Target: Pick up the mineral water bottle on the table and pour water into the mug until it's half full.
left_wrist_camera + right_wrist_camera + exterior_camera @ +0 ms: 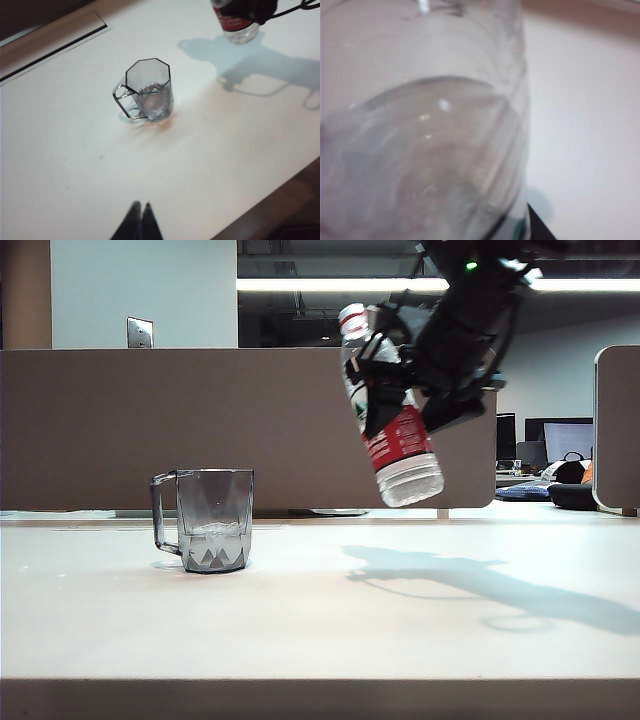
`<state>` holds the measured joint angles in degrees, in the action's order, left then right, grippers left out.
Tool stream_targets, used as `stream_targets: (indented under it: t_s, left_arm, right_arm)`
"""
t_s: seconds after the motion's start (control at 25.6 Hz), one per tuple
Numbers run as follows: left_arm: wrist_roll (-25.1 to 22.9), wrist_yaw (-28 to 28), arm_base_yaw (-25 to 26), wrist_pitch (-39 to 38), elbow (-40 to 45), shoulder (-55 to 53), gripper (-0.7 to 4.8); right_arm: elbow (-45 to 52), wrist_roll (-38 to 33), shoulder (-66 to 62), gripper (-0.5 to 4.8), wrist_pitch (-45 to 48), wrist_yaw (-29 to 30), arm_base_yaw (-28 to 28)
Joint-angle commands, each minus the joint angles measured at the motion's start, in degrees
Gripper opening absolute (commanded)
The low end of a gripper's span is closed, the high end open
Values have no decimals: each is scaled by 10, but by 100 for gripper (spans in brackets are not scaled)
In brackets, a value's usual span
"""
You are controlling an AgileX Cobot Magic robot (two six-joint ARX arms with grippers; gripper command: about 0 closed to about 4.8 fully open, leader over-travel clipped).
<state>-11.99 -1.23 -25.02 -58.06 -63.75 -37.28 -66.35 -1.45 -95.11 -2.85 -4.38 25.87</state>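
An office with grey partition panels and a strip light overhead sits behind the wide off-white desk (320,640). The right end effector (415,390) hangs high above the desk's right half, clamped around the middle of the mineral water bottle (392,415), which is lifted clear of the surface and tilted, its neck up and leaning left, its base lower and to the right. Water (420,165) fills the bottle's lower part. The smoky-grey mug (213,520) stands upright on the desk well to the left, handle pointing left. The left end effector (139,215) hovers on the near side of the mug, its fingers closed together, holding nothing.
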Motion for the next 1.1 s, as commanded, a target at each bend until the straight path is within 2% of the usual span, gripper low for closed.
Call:
stream_targets:
  t_s: [0.04,0.2,0.35,0.74,0.94,1.1]
  left_arm:
    - [-1,2,0,-6,-4,1,-5]
    - [-1,2,0,-12,-4,1,-5]
    - [-3,2,0,-10,-4,1,-5]
    - [-15,2,0,-10,-4,1,-5]
    - [-15,2,0,-10,-4,1,-5]
    - [-15,2,0,-10,-4,1,-5]
  right_arm:
    - [62,-17,36,304,137,-13,0]
    - [126,-80,42,304,250,-27,0]
    - [176,-108,5,304,369,-37,0]
    - [180,-105,-69,292,386,-36,0]
    - [190,-105,-71,336,383,-34,0]
    - [191,-105,-71,338,357,-34,0]
